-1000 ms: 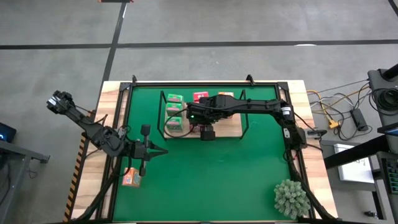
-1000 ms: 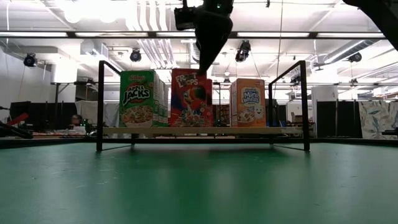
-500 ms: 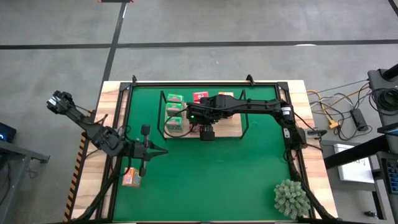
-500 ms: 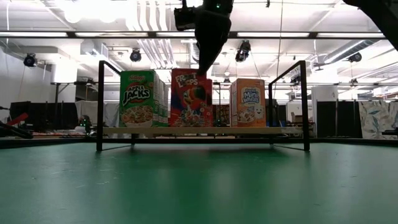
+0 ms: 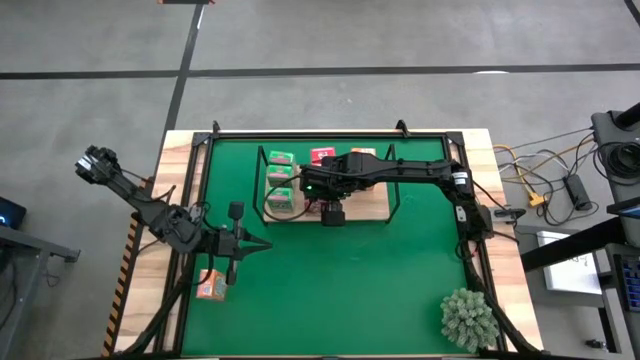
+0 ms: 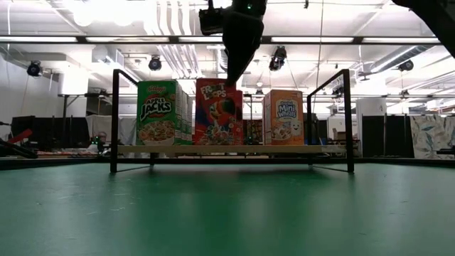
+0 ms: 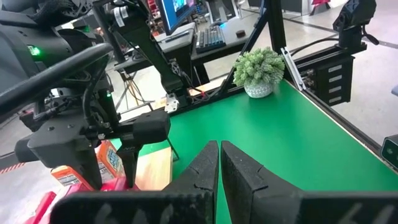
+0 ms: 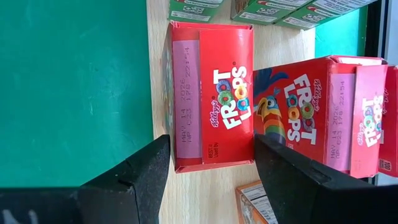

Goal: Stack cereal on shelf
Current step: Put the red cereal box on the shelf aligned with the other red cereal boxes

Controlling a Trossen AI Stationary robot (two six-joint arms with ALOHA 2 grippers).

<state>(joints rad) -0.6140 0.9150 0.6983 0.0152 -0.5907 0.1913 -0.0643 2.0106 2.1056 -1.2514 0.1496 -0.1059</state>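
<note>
The shelf (image 5: 375, 205) stands at the mat's far middle and carries upright cereal boxes: green ones (image 6: 158, 112) at its left, orange (image 6: 283, 117) at its right, and pink-red ones in the middle. My right gripper (image 5: 322, 203) reaches down over the front pink-red box (image 6: 217, 114), its fingers part open around the box's top. Another orange box (image 5: 211, 285) lies on the mat near its left edge. My left gripper (image 5: 235, 247) hovers shut over the mat's left edge, holding nothing. My right gripper has the front pink-red box's top end (image 8: 211, 155) between its open fingers, one finger (image 8: 140, 174) at the front face and the other (image 8: 298, 180) at the back. The fingers slant down from above, across the box's depth. The box stands upright with its bottom on the shelf board (image 6: 284, 149).
A spiky grey-green plant (image 5: 468, 318) sits at the mat's near right corner. The shelf's black wire ends (image 6: 114, 121) rise on both sides of the boxes. The green mat (image 5: 340, 290) lies bare between the shelf and the near edge.
</note>
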